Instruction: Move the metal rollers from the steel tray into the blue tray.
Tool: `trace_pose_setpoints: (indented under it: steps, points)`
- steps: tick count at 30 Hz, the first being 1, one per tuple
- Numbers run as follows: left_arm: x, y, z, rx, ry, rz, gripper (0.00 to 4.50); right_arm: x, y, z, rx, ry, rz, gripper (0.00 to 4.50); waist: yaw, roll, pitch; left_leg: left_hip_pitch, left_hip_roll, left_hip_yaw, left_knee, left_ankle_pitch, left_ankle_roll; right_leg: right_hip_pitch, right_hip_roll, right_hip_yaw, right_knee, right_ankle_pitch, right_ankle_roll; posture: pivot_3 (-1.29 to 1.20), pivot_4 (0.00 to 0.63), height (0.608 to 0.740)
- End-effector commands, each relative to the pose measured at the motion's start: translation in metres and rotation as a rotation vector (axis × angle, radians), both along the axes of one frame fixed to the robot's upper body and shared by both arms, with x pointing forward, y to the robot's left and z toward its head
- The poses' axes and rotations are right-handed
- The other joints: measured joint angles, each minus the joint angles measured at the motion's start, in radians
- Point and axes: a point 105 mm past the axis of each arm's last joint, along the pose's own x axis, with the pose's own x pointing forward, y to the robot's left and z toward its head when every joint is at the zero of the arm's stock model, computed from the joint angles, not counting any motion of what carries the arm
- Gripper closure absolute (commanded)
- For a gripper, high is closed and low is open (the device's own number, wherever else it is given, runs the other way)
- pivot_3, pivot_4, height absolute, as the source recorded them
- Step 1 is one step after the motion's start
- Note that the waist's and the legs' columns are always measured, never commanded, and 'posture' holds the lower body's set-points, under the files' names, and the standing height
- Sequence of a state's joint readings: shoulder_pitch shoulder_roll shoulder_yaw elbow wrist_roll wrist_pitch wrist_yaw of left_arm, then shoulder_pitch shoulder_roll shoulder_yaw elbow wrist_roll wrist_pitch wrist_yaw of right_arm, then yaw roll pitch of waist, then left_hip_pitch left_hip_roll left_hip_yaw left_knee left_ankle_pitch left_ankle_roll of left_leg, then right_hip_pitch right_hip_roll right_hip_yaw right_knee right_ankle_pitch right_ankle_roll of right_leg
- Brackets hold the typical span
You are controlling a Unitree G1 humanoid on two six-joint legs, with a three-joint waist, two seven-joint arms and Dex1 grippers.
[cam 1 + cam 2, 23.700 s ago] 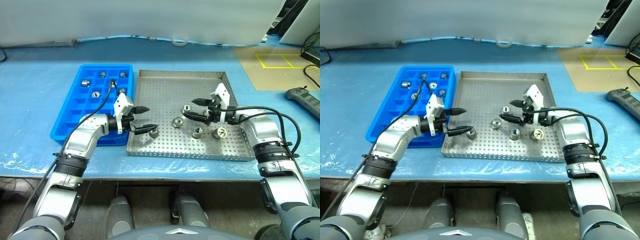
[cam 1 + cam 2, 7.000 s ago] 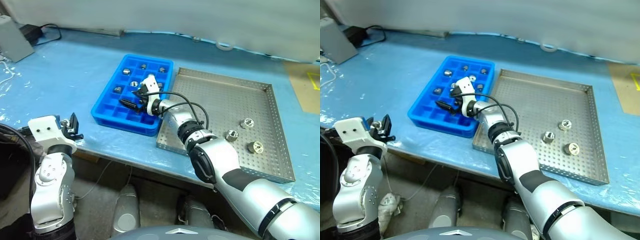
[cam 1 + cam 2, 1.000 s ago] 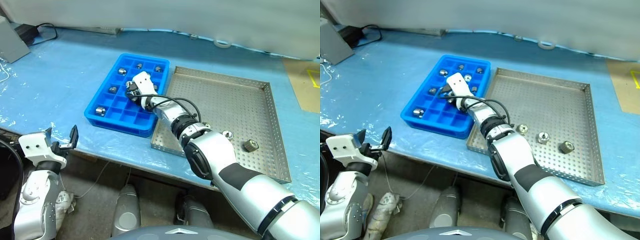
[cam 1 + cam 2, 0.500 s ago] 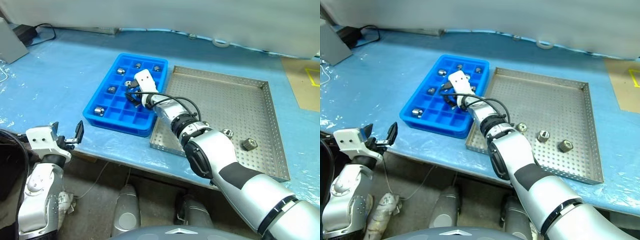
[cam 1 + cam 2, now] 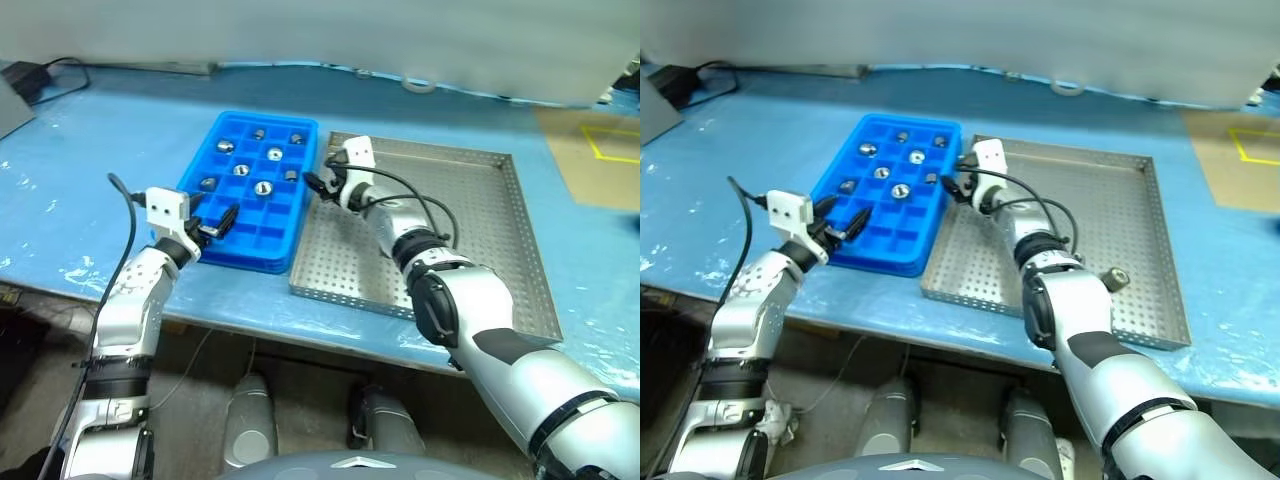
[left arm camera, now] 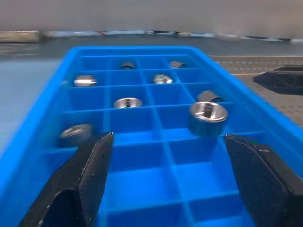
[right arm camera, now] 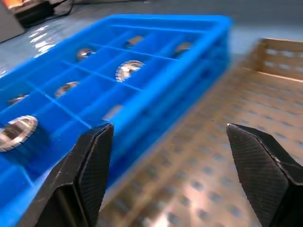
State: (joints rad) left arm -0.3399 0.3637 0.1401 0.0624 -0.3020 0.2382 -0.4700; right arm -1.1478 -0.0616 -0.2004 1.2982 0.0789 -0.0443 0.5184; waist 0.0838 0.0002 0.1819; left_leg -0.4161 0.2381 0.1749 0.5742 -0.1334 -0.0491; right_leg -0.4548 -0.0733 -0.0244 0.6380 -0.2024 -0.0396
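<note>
A: How does the blue tray (image 5: 245, 190) lie?
B: Long side running away from the robot; eight rollers (image 5: 264, 187) sit in its compartments, holes up; the left gripper (image 5: 212, 225) gapes empty at its near corner.
A: And rightward?
B: The right gripper (image 5: 318, 184), fingers spread, empty, over the steel tray's (image 5: 470, 270) left rim; two rollers lie on the tray beside the right arm.

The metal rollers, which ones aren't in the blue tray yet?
The two rollers lying on the steel tray, beside the right arm. All the other metal rollers already sit in compartments of the blue tray.
</note>
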Motion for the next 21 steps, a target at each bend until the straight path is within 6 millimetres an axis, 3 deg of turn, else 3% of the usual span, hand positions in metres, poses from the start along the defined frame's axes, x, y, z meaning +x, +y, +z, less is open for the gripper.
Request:
trace_pose_setpoints:
  steps: [1, 4, 9, 12, 15, 21]
  points:
    - [0.0, -0.004, 0.008, 0.015, -0.05, -0.022, 0.43, -0.01, 0.03, 0.018, 0.023, -0.083, 0.145, 1.76, -0.029, 0.0, 0.0, 0.0, 0.0, 0.0, 0.0, 0.0, 0.0, -0.001, 0.0, 0.0, 0.001, 0.0, -0.001, -0.04, 0.15, 0.74]
    - [-0.003, 0.004, 0.005, 0.006, -0.05, 0.024, 0.43, -0.019, 0.053, 0.025, 0.045, -0.109, 0.241, 2.85, -0.051, 0.0, 0.0, 0.0, 0.002, 0.0, -0.001, 0.0, 0.001, -0.003, 0.002, 0.0, 0.003, -0.002, -0.003, -0.01, 0.15, 0.74]
    - [-0.01, 0.005, 0.003, 0.002, -0.033, 0.004, 0.43, -0.023, 0.073, 0.034, 0.06, -0.119, 0.266, 4.48, -0.036, 0.0, 0.0, 0.001, 0.002, 0.0, -0.001, 0.0, 0.001, -0.001, 0.002, -0.001, 0.003, -0.002, -0.005, 0.05, 0.15, 0.74]
    - [-0.02, -0.01, 0.006, 0.017, -0.027, -0.131, 0.43, -0.025, 0.08, 0.032, 0.04, -0.119, 0.277, 4.48, -0.013, 0.0, 0.0, 0.002, 0.002, 0.0, 0.0, -0.001, 0.001, 0.001, 0.0, -0.002, 0.003, -0.002, -0.005, 0.06, 0.15, 0.74]
    - [-0.019, -0.012, 0.02, -0.015, -0.054, -0.169, 0.43, -0.026, 0.081, 0.027, 0.024, -0.111, 0.269, 4.48, 0.011, 0.0, 0.0, 0.002, 0.001, 0.0, 0.0, -0.001, 0.002, 0.001, 0.0, -0.002, 0.002, -0.002, -0.005, 0.06, 0.15, 0.74]
    - [-0.001, -0.005, 0.029, 0.006, -0.07, -0.141, 2.33, -0.022, 0.065, 0.014, -0.006, -0.088, 0.223, 4.5, 0.011, 0.0, 0.0, 0.003, 0.001, 0.0, 0.0, -0.001, 0.001, 0.002, 0.0, -0.001, 0.003, -0.002, -0.005, 0.01, 0.15, 0.74]
